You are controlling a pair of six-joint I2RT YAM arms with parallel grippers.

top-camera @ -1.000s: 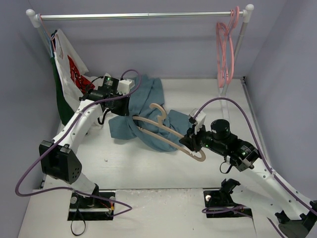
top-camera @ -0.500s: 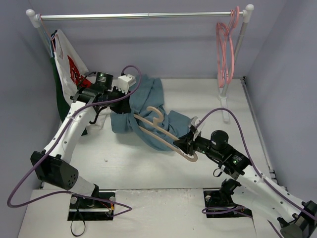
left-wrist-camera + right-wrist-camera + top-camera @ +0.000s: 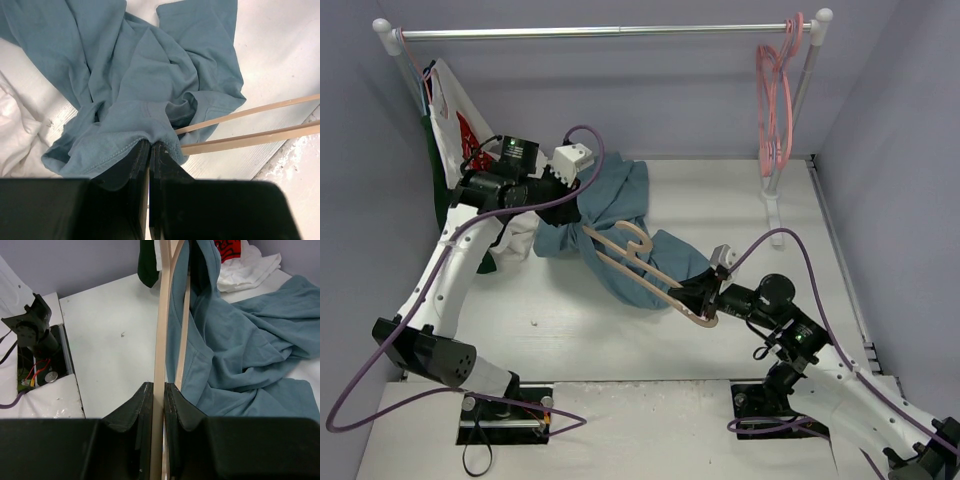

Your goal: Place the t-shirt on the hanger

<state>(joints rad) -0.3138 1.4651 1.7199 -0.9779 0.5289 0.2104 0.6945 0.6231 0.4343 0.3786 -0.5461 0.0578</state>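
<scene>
Left gripper (image 3: 150, 146) is pinching the hem of the t-shirt (image 3: 150, 75) between closed jaws. The cloth is spreading in wrinkled folds ahead of its fingertips. Right gripper (image 3: 159, 389) is clamping one end of the hanger (image 3: 161, 315), and the two thin bars are running straight ahead from its jaws. The shirt is draping just to their right. In the left wrist view, the bars are entering under the shirt just right of that gripper's tips.

The bare white table (image 3: 740, 200) is lying open beyond and to the right of the right gripper, as far as the pink hangers (image 3: 775, 100). These are hanging at the right end of the rail (image 3: 600, 32), which is spanning the back wall. A white garment (image 3: 460, 120) with red print and a dark green garment (image 3: 442, 205) are crowding the left gripper's left side.
</scene>
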